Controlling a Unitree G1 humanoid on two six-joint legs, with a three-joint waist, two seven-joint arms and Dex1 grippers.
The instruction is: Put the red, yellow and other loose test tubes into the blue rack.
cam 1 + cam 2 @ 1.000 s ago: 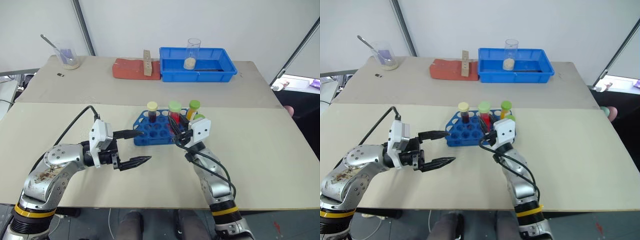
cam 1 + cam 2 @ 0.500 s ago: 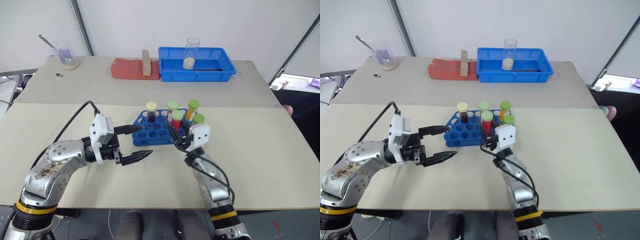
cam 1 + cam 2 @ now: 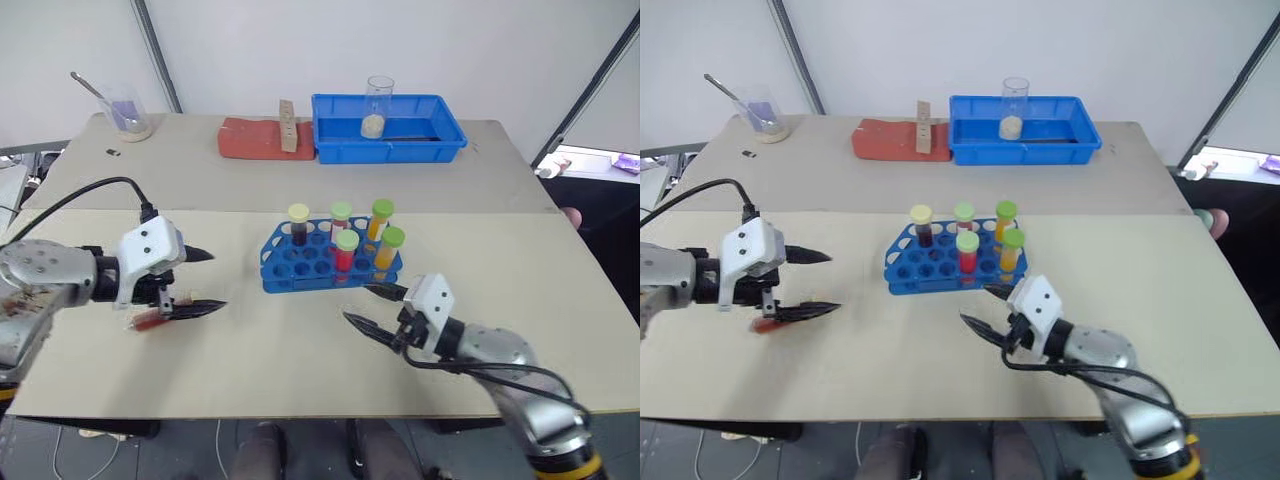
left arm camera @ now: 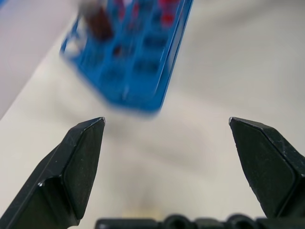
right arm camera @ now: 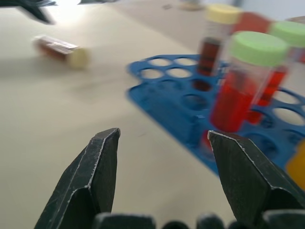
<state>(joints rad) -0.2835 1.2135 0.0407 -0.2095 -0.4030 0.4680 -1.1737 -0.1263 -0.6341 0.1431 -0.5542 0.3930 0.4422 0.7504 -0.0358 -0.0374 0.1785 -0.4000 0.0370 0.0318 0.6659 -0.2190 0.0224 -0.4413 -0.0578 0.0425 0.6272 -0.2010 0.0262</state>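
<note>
On the table (image 3: 300, 380), near its middle, stands the blue rack (image 3: 300, 268) with five capped tubes upright in its holes: a dark red tube with a pale yellow cap (image 3: 299, 223) at the rear left, a red tube with a green cap (image 3: 341, 217) next to it, a yellow-orange tube with a green cap (image 3: 380, 218) at the rear right, another bright red tube with a green cap (image 3: 346, 250) in front, and a second yellow-orange tube (image 3: 389, 250) just right of that. Well to the left of the rack, a loose dark red tube (image 5: 59, 49) lies on its side on the table; its cap looks pale yellow, though motion blur makes that uncertain. The left end effector (image 3: 195, 281) hovers directly beside and above this tube with its two black fingers spread wide, holding nothing. The right end effector (image 3: 375, 309) is just in front of the rack's near right corner, fingers parted and empty, pointing toward the rack. Along the far edge sit a blue tray (image 3: 440, 140) holding a clear beaker (image 3: 376, 105), a red block (image 3: 250, 138) with a small wooden piece (image 3: 287, 113) upright against it, and a beaker with a spoon (image 3: 127, 112) at the far left.
</note>
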